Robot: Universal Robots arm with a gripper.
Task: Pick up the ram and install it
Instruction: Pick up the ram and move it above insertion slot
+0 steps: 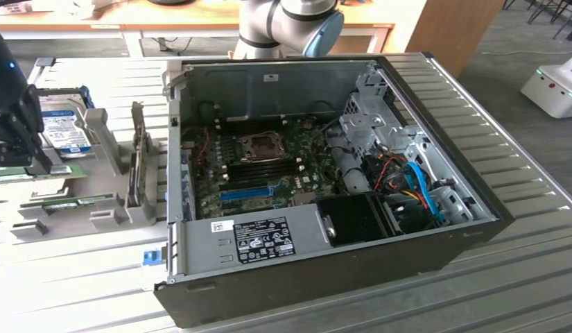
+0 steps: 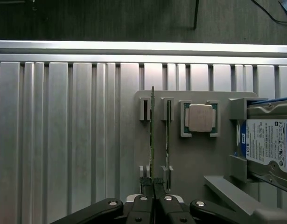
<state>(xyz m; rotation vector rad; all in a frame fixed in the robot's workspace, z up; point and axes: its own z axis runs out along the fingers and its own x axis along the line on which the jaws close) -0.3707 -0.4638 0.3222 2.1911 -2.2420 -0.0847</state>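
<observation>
At the exterior view's left edge, well apart from the open computer case (image 1: 267, 76), the ram (image 2: 152, 130) is being pinched by the gripper (image 2: 153, 181), its fingers (image 2: 146, 185) being pressed together on one end of the thin green stick. The ram is being held edge-on over the grey holder (image 2: 199, 158), just beside a second green stick (image 2: 168, 135) standing in the neighbouring slot. A processor chip (image 2: 200, 117) and a blue-labelled hard drive (image 2: 269, 144) are being carried by the same holder on the ribbed metal table (image 2: 64, 140).
</observation>
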